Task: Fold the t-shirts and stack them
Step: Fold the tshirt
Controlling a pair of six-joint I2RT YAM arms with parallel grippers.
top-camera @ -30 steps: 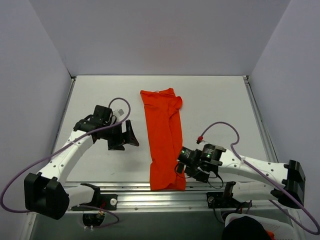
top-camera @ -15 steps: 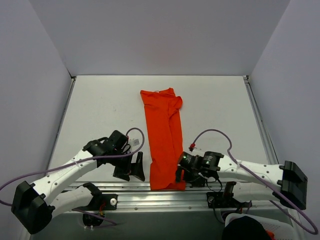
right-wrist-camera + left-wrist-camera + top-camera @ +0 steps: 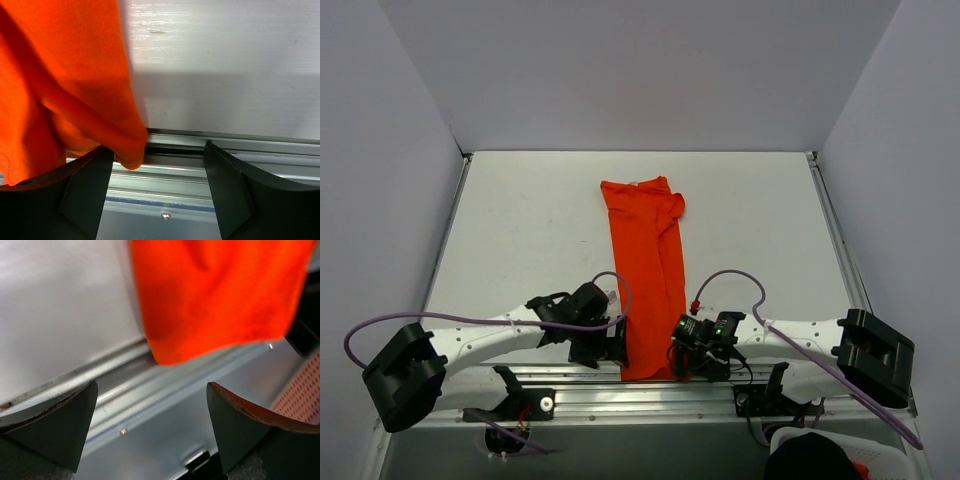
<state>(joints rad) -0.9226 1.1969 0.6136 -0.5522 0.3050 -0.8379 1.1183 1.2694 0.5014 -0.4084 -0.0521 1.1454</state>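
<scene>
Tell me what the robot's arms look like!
The left arm and right arm are white tubes with chunky black joints. Each trails a looping purple cable and ends in two dark, wedge-shaped fingers.

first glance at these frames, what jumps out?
The orange shirt grabs the eye: folded into a long strip down the middle of the white table, its near end lapping onto the metal rail. Next come the left claw and right claw, both open, flanking the shirt's near corners at the table's near edge.
</scene>
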